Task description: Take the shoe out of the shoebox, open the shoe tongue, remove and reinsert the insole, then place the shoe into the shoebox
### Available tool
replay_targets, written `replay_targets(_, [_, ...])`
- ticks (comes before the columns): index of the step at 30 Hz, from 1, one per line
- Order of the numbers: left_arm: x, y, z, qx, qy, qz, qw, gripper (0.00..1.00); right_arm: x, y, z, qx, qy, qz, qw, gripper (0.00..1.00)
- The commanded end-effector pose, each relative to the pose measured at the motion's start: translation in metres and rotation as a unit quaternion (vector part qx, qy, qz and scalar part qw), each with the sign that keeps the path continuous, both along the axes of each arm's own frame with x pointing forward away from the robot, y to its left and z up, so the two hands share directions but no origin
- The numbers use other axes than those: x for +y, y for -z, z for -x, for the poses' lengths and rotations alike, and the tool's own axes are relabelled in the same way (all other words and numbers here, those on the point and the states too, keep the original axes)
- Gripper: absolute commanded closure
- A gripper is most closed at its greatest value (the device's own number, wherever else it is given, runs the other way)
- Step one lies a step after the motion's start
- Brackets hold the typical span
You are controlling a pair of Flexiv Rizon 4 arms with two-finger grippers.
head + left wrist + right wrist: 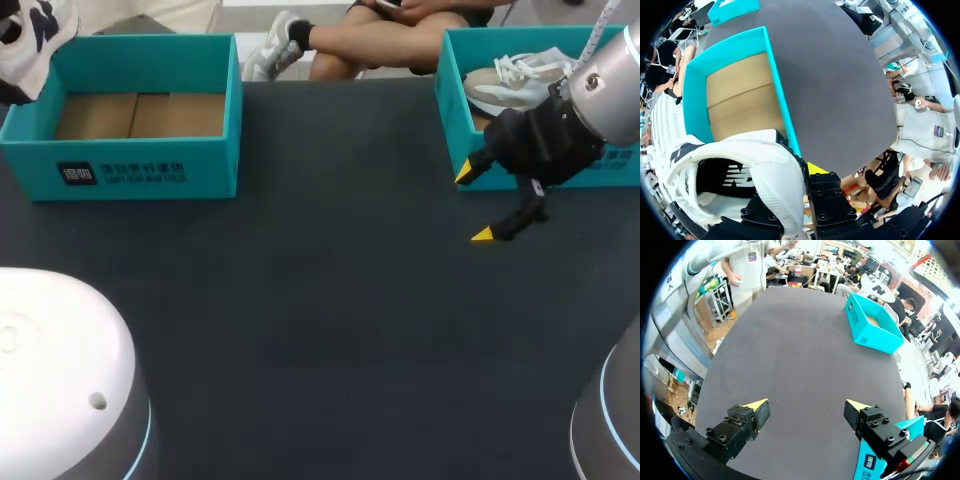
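Left gripper: pinches the side wall of the white sneaker, with one yellow tip showing just outside the wall. The other finger is hidden by the shoe.
White sneaker: held off the table in the left gripper. Its opening and the white logo on the insole face the left wrist camera. In the head view the sneaker sits at the far left corner of the left shoebox.
Left shoebox: teal, open-topped, on the far left part of the table. Only its brown cardboard floor shows inside. In the left wrist view the box lies ahead of the gripper and partly under the sneaker.
Right gripper: fingers spread wide with nothing between them. It hangs over bare table just in front of the right shoebox. In the right wrist view the two yellow tips frame only the dark tabletop.
Right shoebox: teal, open-topped, at the far right of the table, partly covered by the right arm.
Second sneaker: white with laces, lying inside the right shoebox.
Table: dark and matte, carrying both boxes well apart.
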State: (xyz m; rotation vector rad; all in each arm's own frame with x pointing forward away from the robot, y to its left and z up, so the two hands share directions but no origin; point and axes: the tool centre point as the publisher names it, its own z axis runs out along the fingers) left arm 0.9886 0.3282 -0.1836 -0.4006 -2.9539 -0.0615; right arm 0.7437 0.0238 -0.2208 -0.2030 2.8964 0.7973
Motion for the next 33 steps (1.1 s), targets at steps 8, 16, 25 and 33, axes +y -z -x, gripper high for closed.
replay_targets(8, [-0.002,0.0,-0.002,0.009,0.017,0.004,1.0,1.0,0.001,0.001,0.0,-0.001,0.001,0.001,1.0,0.0])
replay_targets(16, [0.002,-0.001,-0.007,0.021,0.157,-0.024,0.987,1.0,0.001,0.001,0.0,-0.001,0.001,0.001,1.0,0.0])
replay_targets(25, [0.018,-0.013,-0.018,0.026,0.343,-0.012,0.939,1.0,0.001,0.001,0.0,-0.001,0.001,0.001,1.0,0.0])
replay_targets(33, [0.025,-0.017,-0.022,0.05,0.471,-0.031,0.88,1.0,0.001,0.001,0.0,-0.001,0.001,0.001,1.0,0.0])
